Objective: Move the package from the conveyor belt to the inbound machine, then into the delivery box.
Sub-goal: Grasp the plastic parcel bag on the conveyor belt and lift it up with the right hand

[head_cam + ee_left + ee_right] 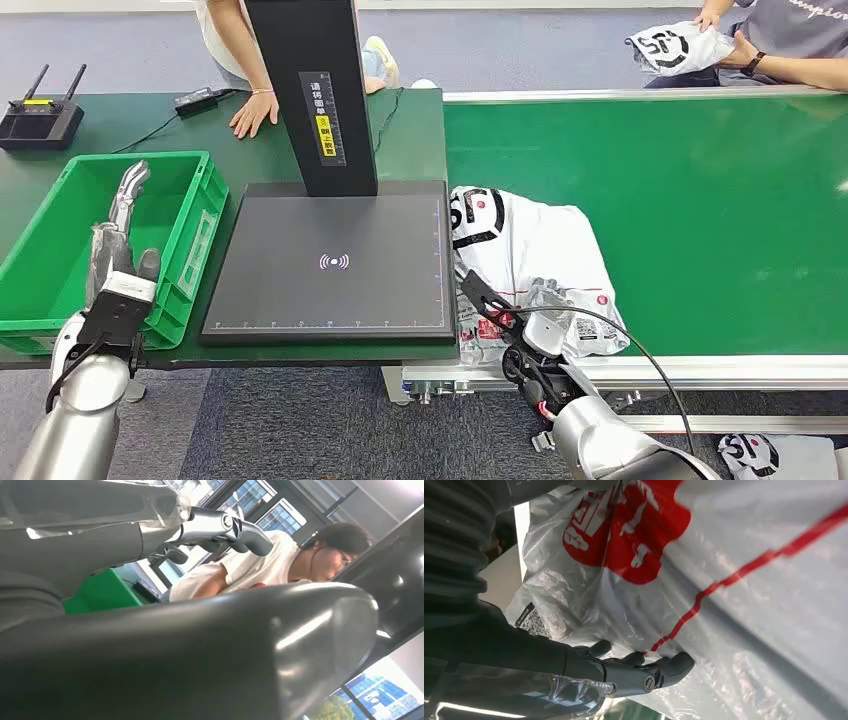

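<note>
Far left: black remote with antennas [38, 118] on the green table [120, 125]. Green crate [60, 255] sits at the table's left front, just beside the scanner. Left hand [120, 240] is raised over the crate's front part, fingers [130, 185] extended upward and a bit apart, holding nothing; in the left wrist view the fingers [220, 527] reach out free in the air.

Middle: black scanner plate [330, 262] with its upright black column [310, 95] at the back. A person's hand [252, 112] rests flat on the table behind it, next to a cable.

Right of the scanner: white plastic package [535, 260] with red and black print lies on the green conveyor belt [700, 220], at the belt's near left corner, its edge touching the scanner plate's right side. Right hand [530, 335] is at the package's near edge. In the right wrist view the dark fingers [664, 667] press against the wrinkled plastic [724, 580]; cannot tell whether it's actually gripped.

Far right, past the belt: another person holds a second white bag [680, 45]. One more bag [750, 455] lies on the floor at bottom right.
</note>
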Controlling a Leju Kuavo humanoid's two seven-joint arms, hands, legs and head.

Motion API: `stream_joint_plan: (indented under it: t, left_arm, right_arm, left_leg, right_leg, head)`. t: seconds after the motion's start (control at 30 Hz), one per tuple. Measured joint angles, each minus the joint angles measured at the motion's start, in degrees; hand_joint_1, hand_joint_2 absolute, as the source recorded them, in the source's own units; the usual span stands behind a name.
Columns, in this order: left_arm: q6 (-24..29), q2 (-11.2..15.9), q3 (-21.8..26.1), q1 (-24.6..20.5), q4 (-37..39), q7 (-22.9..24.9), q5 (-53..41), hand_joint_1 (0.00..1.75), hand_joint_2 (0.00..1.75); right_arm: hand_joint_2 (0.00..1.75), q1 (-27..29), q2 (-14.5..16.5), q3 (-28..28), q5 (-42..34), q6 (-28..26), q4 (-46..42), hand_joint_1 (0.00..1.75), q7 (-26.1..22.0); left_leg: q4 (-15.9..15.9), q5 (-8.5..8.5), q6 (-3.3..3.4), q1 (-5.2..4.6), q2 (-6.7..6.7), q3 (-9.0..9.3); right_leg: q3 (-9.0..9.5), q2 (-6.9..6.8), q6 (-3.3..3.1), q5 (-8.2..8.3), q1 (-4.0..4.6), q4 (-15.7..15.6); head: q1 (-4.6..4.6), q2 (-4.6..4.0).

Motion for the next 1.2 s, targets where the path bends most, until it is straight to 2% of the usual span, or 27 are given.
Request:
stream_joint_plan:
  t: [0.23, 0.37, 0.7, 0.87, 1.2]
  left_arm:
    - [0.45, -0.15, -0.24, -0.12, 0.04, -0.09, 0.17, 0.0, 0.0]
    - [0.6, -0.17, -0.52, -0.34, 0.44, -0.49, 0.67, 0.0, 0.0]
    - [0.64, -0.31, -1.48, -1.89, 1.76, -0.66, 1.62, 0.0, 0.0]
    - [0.64, -0.31, -1.73, -2.61, 2.48, -0.7, 2.26, 0.0, 0.0]
    - [1.02, -0.38, -1.85, -2.15, 2.95, -0.87, 2.63, 0.0, 0.0]
  right_arm:
    - [1.75, 0.41, 0.84, 1.38, 1.08, 2.92, 0.17, 0.02, 0.0]
    - [1.75, 0.43, 0.93, 1.41, 0.76, 3.98, 0.2, 1.75, 0.0]
    - [1.75, 0.4, 0.58, 1.15, -1.09, 2.78, 0.2, 1.75, -0.3]
    - [1.75, 0.49, 0.15, 0.55, -2.1, 1.1, 0.2, 1.75, -3.31]
    - [1.75, 1.12, -0.42, -5.33, -9.68, -9.03, 0.13, 1.75, -10.8]
  left_leg:
    - [0.0, -0.02, 0.0, 0.0, 0.08, 0.03]
    - [0.0, -0.03, 0.0, 0.0, 0.19, 0.15]
    - [-0.01, -0.02, -0.01, 0.01, 0.18, 0.3]
    - [0.0, -0.02, 0.0, -0.01, 0.18, 0.29]
    - [0.0, -0.02, 0.0, -0.02, 0.13, 0.21]
  right_leg:
    - [0.0, 0.06, 0.0, 0.0, 0.0, -0.01]
    - [0.05, 0.18, 0.0, 0.0, 0.0, -0.01]
    - [0.2, 0.2, -0.02, 0.01, 0.01, 0.0]
    - [0.2, 0.19, -0.01, 0.01, -0.01, -0.01]
    - [0.2, 0.13, -0.01, 0.01, -0.01, 0.0]
  head:
    - [0.01, 0.0]
    - [0.01, 0.0]
    - [0.0, 0.0]
    - [0.01, 0.0]
    - [-0.01, 0.0]
